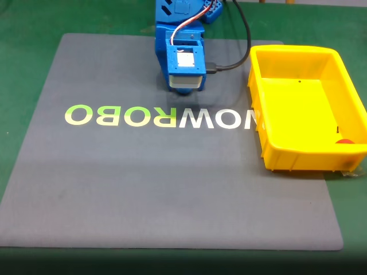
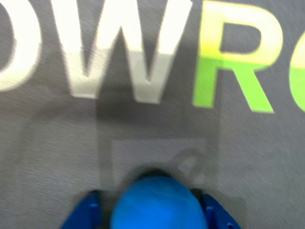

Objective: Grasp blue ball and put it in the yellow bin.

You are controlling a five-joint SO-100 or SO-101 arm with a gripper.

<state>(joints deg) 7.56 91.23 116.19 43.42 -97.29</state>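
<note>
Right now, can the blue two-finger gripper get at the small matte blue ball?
Probably yes: in the wrist view the small matte blue ball already sits between the blue two-finger gripper fingers, nothing between. Whether they're closed on it is unclear.

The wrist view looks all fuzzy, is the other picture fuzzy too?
The wrist view is smeared: the mat's letters have soft edges, and the blue ball between the claw fingers is a blur; a faint shadow lies on the mat above it. The fixed view is sharper, evenly lit, with the yellow bin bright and crisp.
</note>
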